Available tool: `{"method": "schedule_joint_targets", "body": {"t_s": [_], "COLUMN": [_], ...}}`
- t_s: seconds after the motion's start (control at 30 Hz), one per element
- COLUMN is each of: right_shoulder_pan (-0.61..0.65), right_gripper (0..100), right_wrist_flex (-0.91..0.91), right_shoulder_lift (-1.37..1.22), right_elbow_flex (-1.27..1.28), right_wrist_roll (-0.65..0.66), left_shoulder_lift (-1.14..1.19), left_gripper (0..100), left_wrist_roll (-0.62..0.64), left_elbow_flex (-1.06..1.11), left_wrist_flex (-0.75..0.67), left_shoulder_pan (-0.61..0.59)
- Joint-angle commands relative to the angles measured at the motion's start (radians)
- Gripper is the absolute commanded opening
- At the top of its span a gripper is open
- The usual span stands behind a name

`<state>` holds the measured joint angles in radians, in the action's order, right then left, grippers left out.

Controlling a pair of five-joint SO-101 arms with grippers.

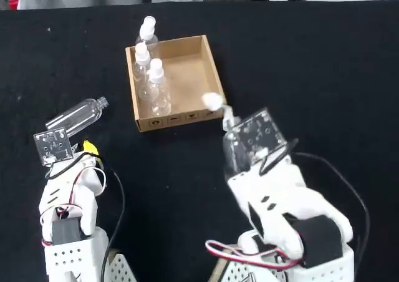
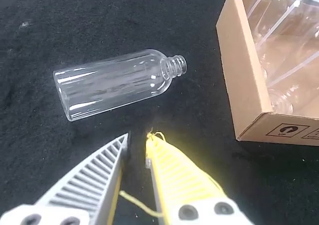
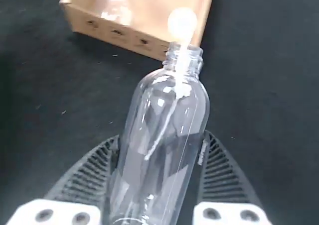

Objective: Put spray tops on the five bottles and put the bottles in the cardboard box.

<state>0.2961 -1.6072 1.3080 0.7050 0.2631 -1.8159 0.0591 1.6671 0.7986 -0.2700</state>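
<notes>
From above: black table [image 1: 324, 57], one cardboard box [image 1: 214, 67] at 12 o'clock of centre. Along the box's left inner wall, a first capped bottle [image 1: 142, 60] and a second capped bottle [image 1: 157, 85]. At the far left corner, a third capped bottle [image 1: 148, 34]; inside the box or just behind its wall, cannot tell. At 9 o'clock, flat on the table and apart from the box, a bare-necked bottle [image 1: 78, 115], neck toward 2 o'clock. Just at 6 o'clock of it, the left gripper [image 1: 89, 146]. At 5 o'clock of the box, on the right arm, a held bottle [image 1: 234, 141] with a spray top [image 1: 214, 101] tilted over its neck, close to the box's near right corner. Counted: five bottles, four spray tops.

From the left wrist: left gripper slightly parted, gripping nothing, tips just short of the bare-necked bottle. Clearer than from above: the neck's threads, the narrow gap between the fingers. Box corner near the neck.

From the right wrist: right gripper [image 3: 159, 138] clamped on the held bottle, one finger on each side. Spray head raised above the neck, tube down inside. Box wall beyond.
</notes>
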Motion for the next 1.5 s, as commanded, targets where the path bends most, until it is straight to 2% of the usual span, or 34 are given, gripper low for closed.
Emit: {"method": "schedule_joint_targets", "body": {"t_s": [0.0,0.17,0.4,0.67,0.77,0.83,0.93,1.0,1.3,1.47], "right_shoulder_pan": [0.069,0.14,0.238,0.362,0.407,0.428,0.439,0.439,0.457,0.5], "right_gripper": [9.9,9.9,9.9,9.9,9.9,9.9,9.9,9.9,9.9,9.9], "right_wrist_flex": [-0.031,-0.061,-0.098,-0.115,-0.084,-0.051,0.02,0.069,0.287,0.344], "right_shoulder_lift": [0.028,0.059,0.094,0.09,0.088,0.088,0.088,0.088,0.088,0.033], "right_elbow_flex": [-0.015,-0.016,-0.047,-0.059,-0.038,-0.001,0.079,0.133,0.344,0.361], "right_wrist_roll": [0.011,0.011,0.011,0.003,0.002,0.002,0.002,0.002,0.009,0.003], "left_shoulder_lift": [-0.008,-0.008,-0.008,-0.008,-0.008,-0.008,-0.008,-0.008,-0.008,-0.008], "left_gripper": [5,5,5,5,6,10,15,15,15,15], "left_wrist_roll": [-0.005,0.003,0.003,0.011,0.051,0.068,0.104,0.103,0.103,0.103], "left_elbow_flex": [-0.013,-0.019,-0.031,-0.051,-0.054,-0.054,-0.102,-0.127,-0.133,-0.133], "left_wrist_flex": [-0.023,-0.023,-0.014,-0.011,-0.011,-0.003,0.087,0.133,0.138,0.137], "left_shoulder_pan": [-0.016,-0.062,-0.064,-0.145,-0.174,-0.188,-0.193,-0.193,-0.191,-0.193]}}
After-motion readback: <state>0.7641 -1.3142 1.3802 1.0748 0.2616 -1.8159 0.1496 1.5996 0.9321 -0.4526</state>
